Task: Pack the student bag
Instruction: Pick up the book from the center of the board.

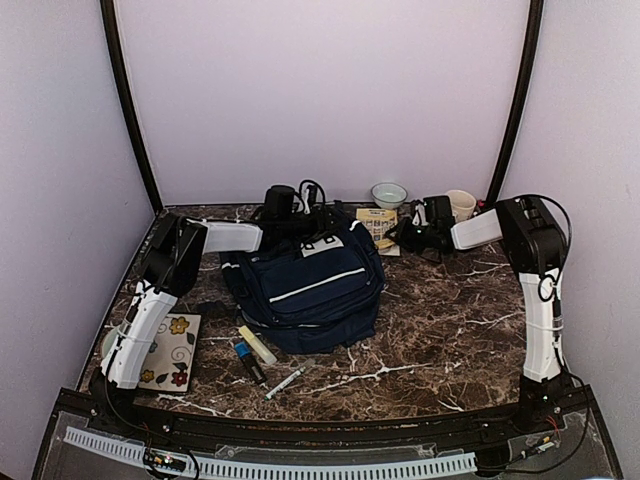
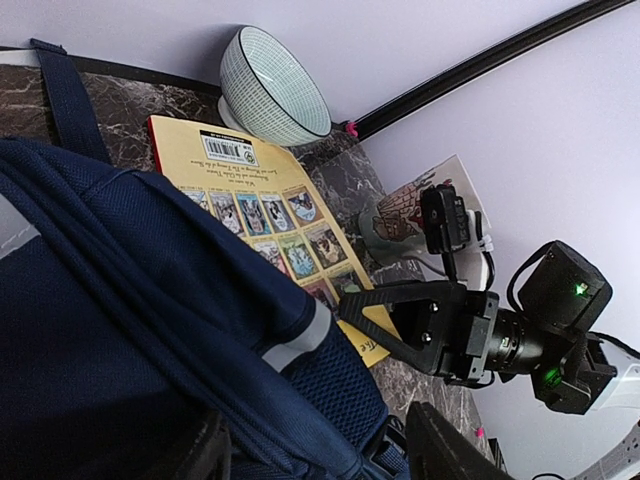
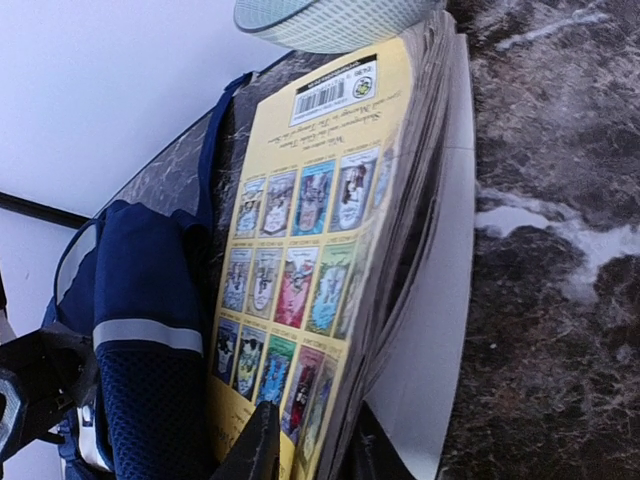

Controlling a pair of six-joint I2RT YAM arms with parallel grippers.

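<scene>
The student bag (image 1: pixel 305 285), a navy backpack with white stripes, lies in the middle of the table. My left gripper (image 1: pixel 322 222) reaches over its far end. In the left wrist view, the bag's padded edge (image 2: pixel 200 330) fills the gap between the left gripper's (image 2: pixel 315 445) fingers. A yellow book (image 1: pixel 378 228) lies just right of the bag's far end. My right gripper (image 1: pixel 398 237) is shut on the right edge of that book (image 3: pixel 300 230). In the right wrist view the right gripper (image 3: pixel 315 425) has one finger on the cover and one under the splayed pages.
A ribbed bowl (image 1: pixel 389 193) and a paper cup (image 1: pixel 461 204) stand by the back wall behind the book. A pen (image 1: pixel 285 381), markers (image 1: pixel 252 352) and a flowered notebook (image 1: pixel 170 350) lie in front of the bag. Purple walls close in on three sides.
</scene>
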